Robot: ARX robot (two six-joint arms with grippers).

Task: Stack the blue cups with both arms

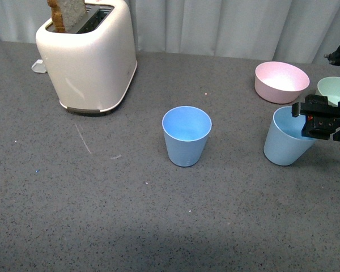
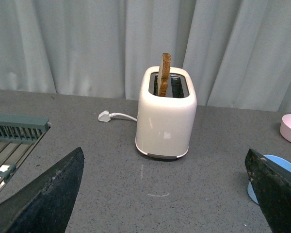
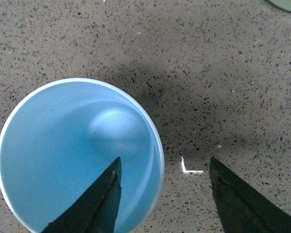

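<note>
One blue cup [image 1: 186, 135] stands upright at the middle of the grey table. The second blue cup [image 1: 285, 144] stands at the right. My right gripper [image 1: 323, 120] is open and hangs over this cup's rim. In the right wrist view one finger [image 3: 99, 201] is over the inside of the cup [image 3: 63, 150] and the other finger [image 3: 237, 199] is outside, with the wall between them. My left gripper [image 2: 165, 194] is open and empty. It faces the toaster, with the edge of a blue cup [image 2: 276, 167] beside its finger. The left arm is out of the front view.
A cream toaster [image 1: 90, 56] with a slice of bread stands at the back left; it also shows in the left wrist view [image 2: 166, 116]. A pink bowl [image 1: 281, 82] and a green bowl [image 1: 332, 89] sit behind the right cup. A rack [image 2: 12, 145] lies to one side.
</note>
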